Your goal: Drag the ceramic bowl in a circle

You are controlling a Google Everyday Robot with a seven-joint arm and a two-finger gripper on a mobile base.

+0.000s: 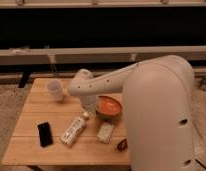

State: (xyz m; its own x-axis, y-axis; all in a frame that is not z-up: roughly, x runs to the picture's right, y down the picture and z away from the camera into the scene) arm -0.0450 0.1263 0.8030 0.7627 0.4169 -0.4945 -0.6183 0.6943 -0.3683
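1. Gripper point(92, 106): the end of the arm reaches down above the table just beside the left rim of the ceramic bowl. Only a pale, rounded wrist housing shows. Whether it touches the bowl cannot be told.

2. Ceramic bowl point(109, 106): round, shallow and glossy orange, with a darker outer rim. It sits on the right half of the table, partly overlapped on its right by the arm's large shell. It is wider than the cup.

3. Arm point(146, 100): smooth, off-white, bulbous casing with small dark dots along the forearm. The elbow joint is a rounded knob above the table's middle; the large body fills the right foreground.

4. Table point(41, 105): rectangular top of light wooden planks with visible seams, matte finish.

5. Cup point(55, 89): small, translucent white, upright, tapered toward its base. It stands near the rear left of the table, well apart from the bowl.

6. Phone point(44, 134): flat black rectangle lying near the front left.

7. Bottle point(73, 131): pale, lying on its side, angled with its neck pointing toward the gripper.

8. Packet point(105, 132): small, pale, rectangular, lying just in front of the bowl.

9. Red item point(121, 145): small and dark red, at the front edge beside the arm; its kind cannot be told.
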